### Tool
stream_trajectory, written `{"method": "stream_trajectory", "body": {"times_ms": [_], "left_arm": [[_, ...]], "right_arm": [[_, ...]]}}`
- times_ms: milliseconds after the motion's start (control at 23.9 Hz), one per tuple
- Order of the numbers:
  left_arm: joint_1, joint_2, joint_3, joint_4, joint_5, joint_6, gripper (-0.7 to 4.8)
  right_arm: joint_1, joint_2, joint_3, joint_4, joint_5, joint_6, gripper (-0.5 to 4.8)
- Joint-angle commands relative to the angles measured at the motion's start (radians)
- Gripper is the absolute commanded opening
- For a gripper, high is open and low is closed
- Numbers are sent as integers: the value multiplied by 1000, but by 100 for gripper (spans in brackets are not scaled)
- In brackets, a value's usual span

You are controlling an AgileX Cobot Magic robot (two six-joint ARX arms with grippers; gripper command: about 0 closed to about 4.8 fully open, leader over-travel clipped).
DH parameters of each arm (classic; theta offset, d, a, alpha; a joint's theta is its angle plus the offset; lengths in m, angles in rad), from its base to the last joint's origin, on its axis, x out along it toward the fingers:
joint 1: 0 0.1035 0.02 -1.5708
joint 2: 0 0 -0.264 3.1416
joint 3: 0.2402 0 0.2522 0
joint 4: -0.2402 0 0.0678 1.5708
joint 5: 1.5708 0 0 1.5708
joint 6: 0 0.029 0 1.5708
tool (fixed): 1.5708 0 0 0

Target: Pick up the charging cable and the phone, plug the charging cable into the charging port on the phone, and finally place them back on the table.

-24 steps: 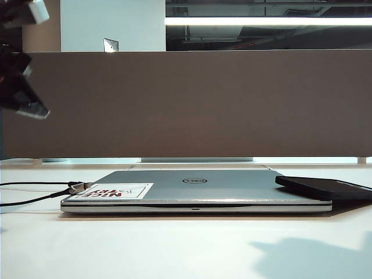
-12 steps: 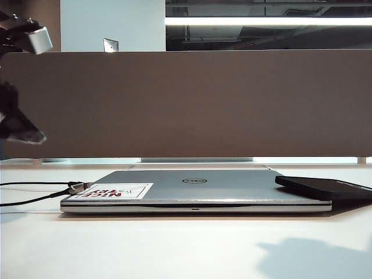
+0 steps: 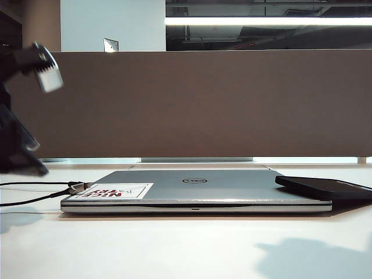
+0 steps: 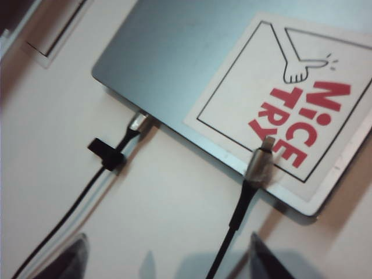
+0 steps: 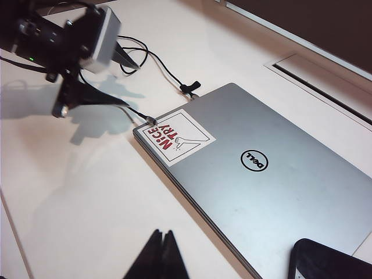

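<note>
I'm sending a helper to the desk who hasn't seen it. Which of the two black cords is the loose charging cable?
Find the silver laptop on the white table, then its red-lettered sticker. The charging cable is the black cord whose silvery plug lies free on that sticker's edge. The other cord is plugged into the laptop's side and wears a black strap.

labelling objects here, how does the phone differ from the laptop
The phone is black and much smaller; the laptop is silver, with a Dell logo and a red-lettered sticker. The laptop lies flat on the table; the phone rests partly on the laptop's right corner. Both are thin, flat slabs.
</note>
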Motion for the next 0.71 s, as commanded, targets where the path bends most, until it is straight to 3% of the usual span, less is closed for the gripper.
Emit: {"method": "stream_trajectory", "body": {"times_ms": [42, 712], "left_arm": [[0, 63, 2, 79, 0, 7, 349], [0, 253, 2, 209, 0, 6, 350]], "right_arm": [[0, -3, 4, 21, -3, 5, -4], [-3, -3, 4, 21, -2, 5, -4]]}}
